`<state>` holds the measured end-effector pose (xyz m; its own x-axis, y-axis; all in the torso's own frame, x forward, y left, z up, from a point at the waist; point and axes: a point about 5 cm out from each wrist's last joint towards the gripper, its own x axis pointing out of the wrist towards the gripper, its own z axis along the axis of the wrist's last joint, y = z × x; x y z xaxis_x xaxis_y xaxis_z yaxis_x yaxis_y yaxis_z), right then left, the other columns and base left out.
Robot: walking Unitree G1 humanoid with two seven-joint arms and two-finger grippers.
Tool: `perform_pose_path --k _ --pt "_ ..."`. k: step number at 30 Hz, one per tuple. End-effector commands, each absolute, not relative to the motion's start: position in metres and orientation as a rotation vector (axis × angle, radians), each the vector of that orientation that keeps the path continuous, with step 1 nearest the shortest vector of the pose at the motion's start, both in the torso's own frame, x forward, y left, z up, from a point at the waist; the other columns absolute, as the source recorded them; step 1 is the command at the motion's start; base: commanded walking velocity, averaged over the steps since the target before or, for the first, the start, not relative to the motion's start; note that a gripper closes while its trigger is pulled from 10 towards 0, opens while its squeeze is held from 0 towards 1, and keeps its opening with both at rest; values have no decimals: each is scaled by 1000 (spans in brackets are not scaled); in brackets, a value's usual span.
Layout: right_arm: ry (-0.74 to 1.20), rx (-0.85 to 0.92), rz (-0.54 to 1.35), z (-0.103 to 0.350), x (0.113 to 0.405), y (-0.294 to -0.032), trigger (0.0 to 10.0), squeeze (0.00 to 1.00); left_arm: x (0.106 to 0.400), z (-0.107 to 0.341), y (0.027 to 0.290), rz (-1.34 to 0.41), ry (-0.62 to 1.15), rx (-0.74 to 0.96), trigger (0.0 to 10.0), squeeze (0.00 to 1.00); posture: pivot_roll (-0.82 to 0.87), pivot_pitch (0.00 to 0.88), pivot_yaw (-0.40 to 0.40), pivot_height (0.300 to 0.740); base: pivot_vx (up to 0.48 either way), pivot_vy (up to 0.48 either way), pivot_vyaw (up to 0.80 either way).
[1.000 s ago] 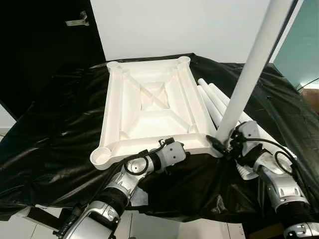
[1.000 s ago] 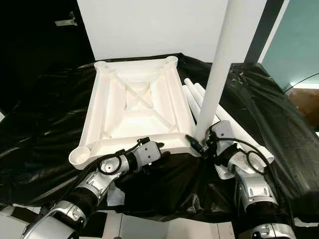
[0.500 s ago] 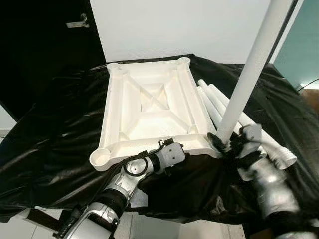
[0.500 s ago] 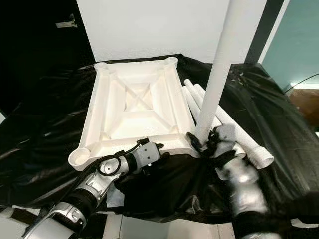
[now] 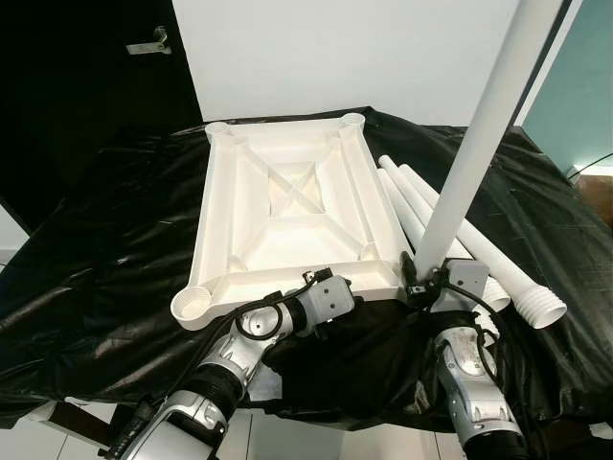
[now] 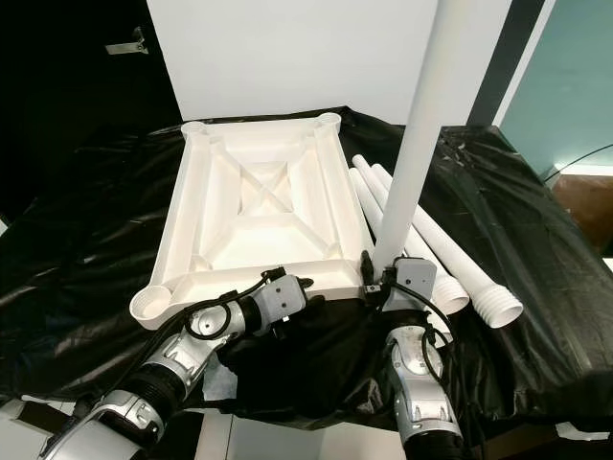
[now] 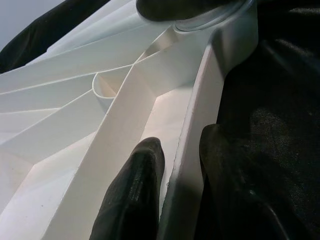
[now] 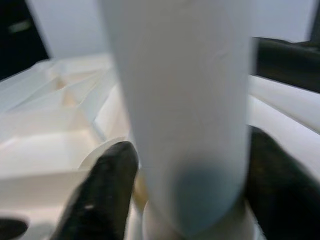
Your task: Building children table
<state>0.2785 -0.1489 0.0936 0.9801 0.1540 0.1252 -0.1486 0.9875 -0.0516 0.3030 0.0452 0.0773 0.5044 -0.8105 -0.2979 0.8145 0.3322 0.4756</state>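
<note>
The tabletop (image 5: 287,220) lies upside down on the black-sheeted table (image 5: 105,240). The left gripper (image 7: 175,200) clamps the tabletop's near rim, one finger inside the wall, one outside. The right gripper (image 5: 426,280) grasps the upright leg (image 5: 474,144) at its base, where it stands in the near right corner socket. Just beyond the right gripper lie spare legs (image 5: 479,249), leaving little room there.

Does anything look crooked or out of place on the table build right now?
No: the upright leg held by the right gripper stands square in the near-right corner socket of the upside-down tabletop.
</note>
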Motion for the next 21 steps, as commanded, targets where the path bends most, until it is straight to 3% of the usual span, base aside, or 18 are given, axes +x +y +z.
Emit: perform_pose_path --k 1,4,5,11,18,19,21 --pt "-46 -49 264 81 277 -137 10000 1000 288 41 54 -1096 202 641 10000 0 -40 21 -1 740 0 0 0" --pt "-33 -78 299 82 278 -140 10000 1000 288 41 54 -1096 203 638 10000 0 -40 21 -1 740 0 0 0" --pt "-33 -108 351 87 281 -146 10000 0 287 40 54 -1096 205 637 10000 0 -49 22 -1 740 0 0 0" --pt "-34 -204 598 122 285 -182 10000 0 285 39 52 -1106 207 635 10000 0 -70 29 2 740 0 0 0" --pt "31 -272 776 129 280 -191 10000 0 287 40 50 -1108 202 634 10000 0 -71 27 -1 740 0 0 0" --pt "50 -275 806 129 280 -192 0 0 287 40 51 -1106 202 634 10000 0 -66 26 -4 740 0 0 0" --pt "82 -278 846 129 281 -194 0 0 287 40 52 -1100 203 633 10000 0 -61 26 -7 740 0 0 0"
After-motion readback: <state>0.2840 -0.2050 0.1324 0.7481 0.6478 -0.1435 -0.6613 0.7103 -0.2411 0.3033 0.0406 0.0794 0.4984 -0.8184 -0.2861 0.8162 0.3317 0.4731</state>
